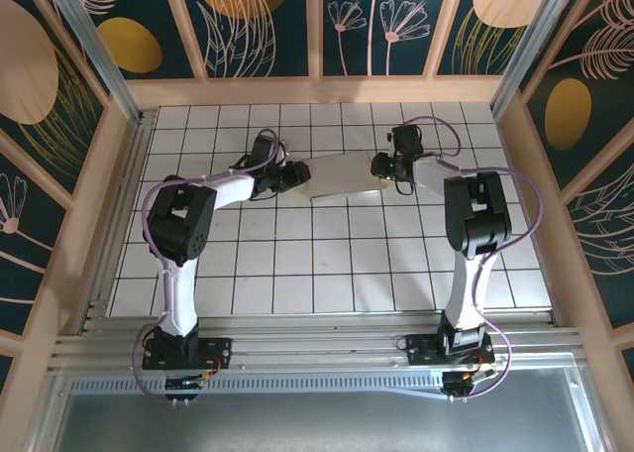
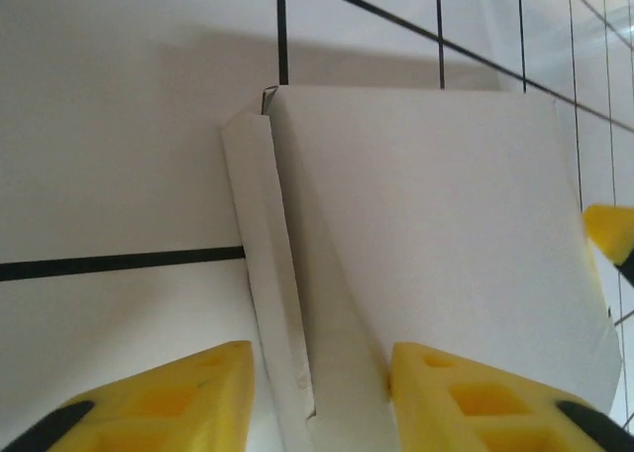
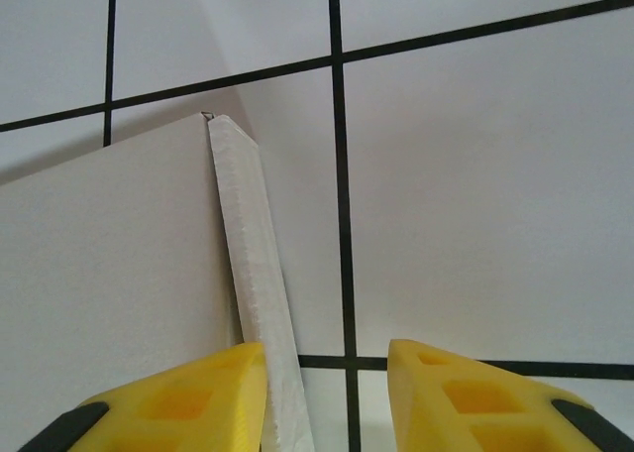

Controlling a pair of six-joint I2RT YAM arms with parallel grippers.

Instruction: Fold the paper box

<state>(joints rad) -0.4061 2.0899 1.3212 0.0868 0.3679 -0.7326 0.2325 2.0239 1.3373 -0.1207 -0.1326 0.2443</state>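
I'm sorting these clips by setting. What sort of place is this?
Probably a purpose-built robot test cell: a white gridded tile floor, dark floral wall panels in wood frames closing it in, and a left arm and right arm bolted to aluminium rails at the near edge.

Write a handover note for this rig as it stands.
Left gripper: straddles the box at its left end, end flap between its fingers; grip unconfirmed.
Right gripper: open, other end flap against one finger.
Box: mid-table, between both arms.
Done: both end flaps creased.
Left: rest of the fold; not yet a closed box.
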